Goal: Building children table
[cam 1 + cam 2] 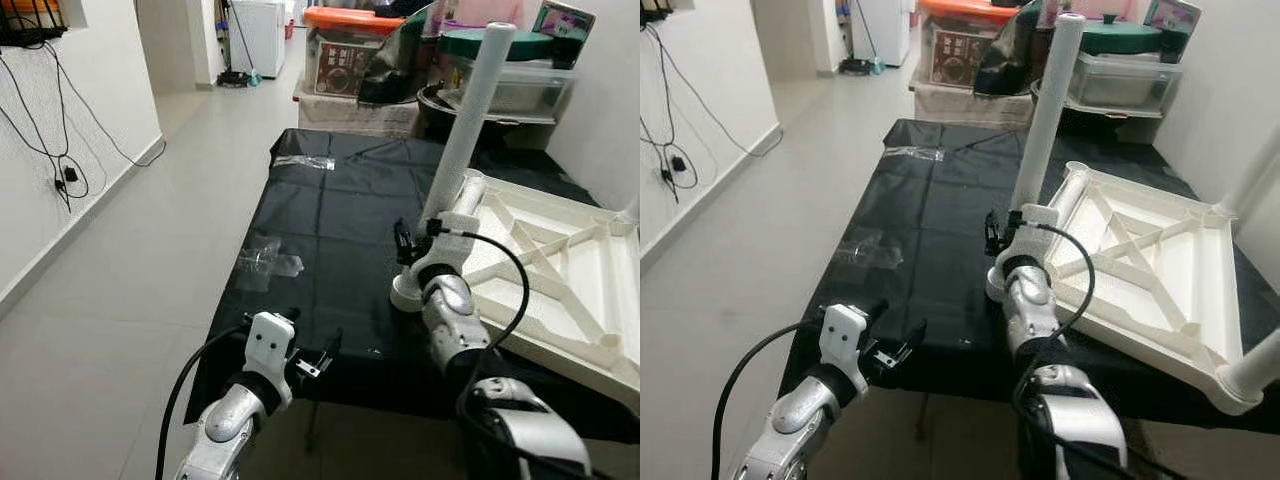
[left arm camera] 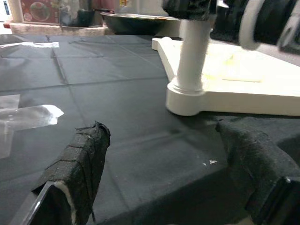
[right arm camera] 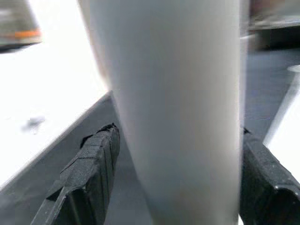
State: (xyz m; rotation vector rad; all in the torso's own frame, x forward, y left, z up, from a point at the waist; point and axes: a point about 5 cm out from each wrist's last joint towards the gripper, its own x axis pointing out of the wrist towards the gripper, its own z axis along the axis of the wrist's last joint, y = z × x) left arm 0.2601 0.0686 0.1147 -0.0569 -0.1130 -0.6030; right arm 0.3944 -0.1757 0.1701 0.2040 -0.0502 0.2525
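Note:
A white tabletop [image 1: 560, 270] lies upside down on the right side of a black-covered table [image 1: 330, 210]. A long white table leg [image 1: 465, 130] stands tilted in the tabletop's near left corner socket [image 1: 405, 293]. My right gripper [image 1: 415, 240] is open around the leg low down, just above the socket. In the right wrist view its fingers [image 3: 96, 159] stand on either side of the leg [image 3: 178, 93], with a gap at the left finger. My left gripper [image 1: 312, 352] hovers open over the table's front edge, left of the socket [image 2: 187, 101], with nothing between its fingers [image 2: 79, 159].
Clear plastic wrappers [image 1: 265, 258] lie on the cloth at mid left, with another wrapper [image 1: 305, 162] farther back. Storage boxes and tubs [image 1: 350, 50] are stacked beyond the table's far end. A second white leg [image 1: 1250, 375] juts from the tabletop's near right corner. Tiled floor [image 1: 120, 300] runs along the left.

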